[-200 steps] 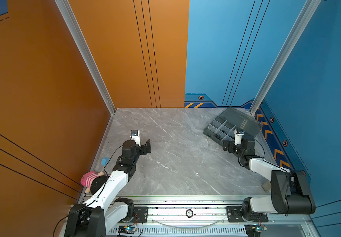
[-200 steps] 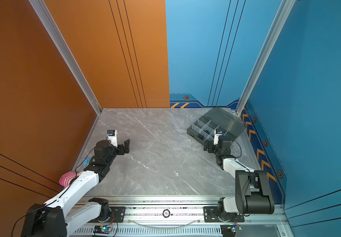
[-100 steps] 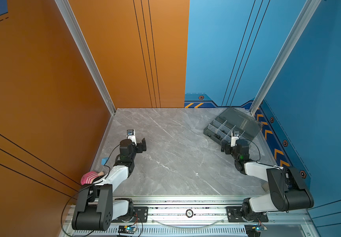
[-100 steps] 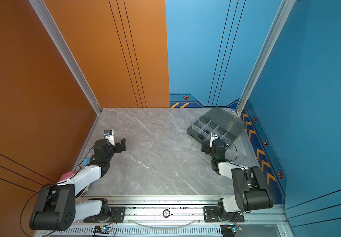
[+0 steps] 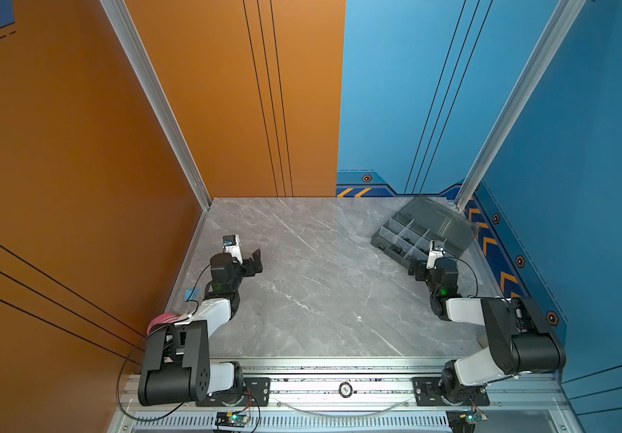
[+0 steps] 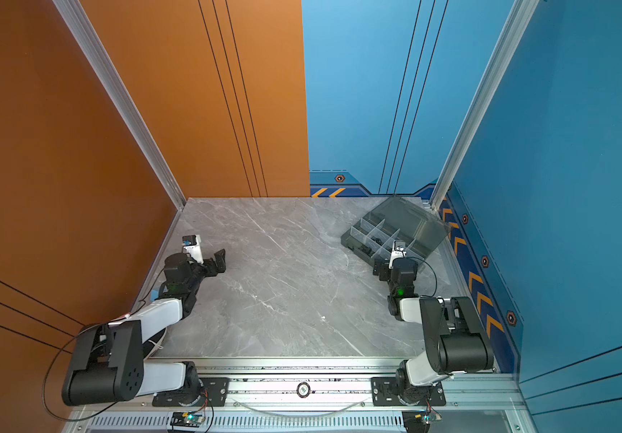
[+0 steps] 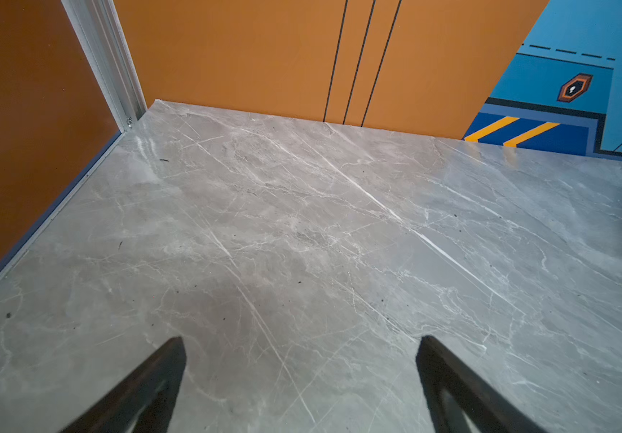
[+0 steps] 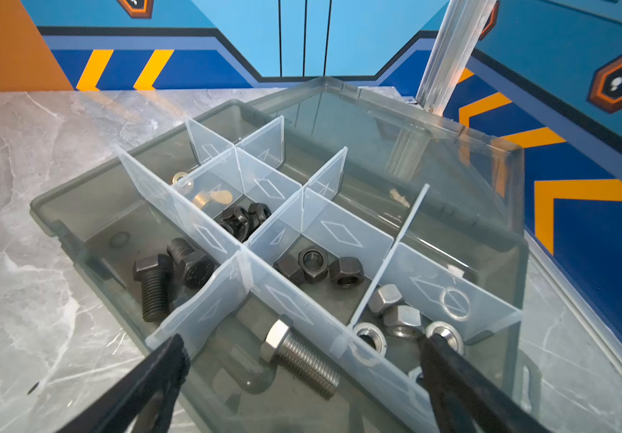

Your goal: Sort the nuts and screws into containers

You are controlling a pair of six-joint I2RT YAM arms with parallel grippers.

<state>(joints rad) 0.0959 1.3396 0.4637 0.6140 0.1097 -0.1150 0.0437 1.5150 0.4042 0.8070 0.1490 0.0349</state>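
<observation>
Grey marble table [image 5: 320,285] under orange and blue walls, and almost nothing loose on it. The smoky organiser box [image 8: 88,202] sits in the far right corner, close to the right arm. Its tinted lid [image 8: 433,150] is tipped back so every compartment is open from above.

Right claw [image 8: 302,339] hangs at the box's near edge, spread wide and carrying nothing. Look inside, because the pale dividers [image 8: 204,228] are keeping each kind apart:
- Stubby black bolts [image 8: 155,288] lie in one bay.
- The long silver hex bolt [image 8: 309,361] lies alone in the next, right below the claw.
- Black hex nuts [image 8: 318,268] cluster in a middle cell.
- Silver hex nuts [image 8: 395,315] sit beside one claw finger.
- Black wing nuts [image 8: 243,221] and a brass one [image 8: 210,198] share a farther cell.

Across the way, the left claw [image 7: 300,340] is just as wide and empty, parked over bare marble well away from the box.

In both top views I find no screw or nut out on the table, only a pale speck [image 5: 358,318] too small to name. My read is that the sorting is all but finished.
</observation>
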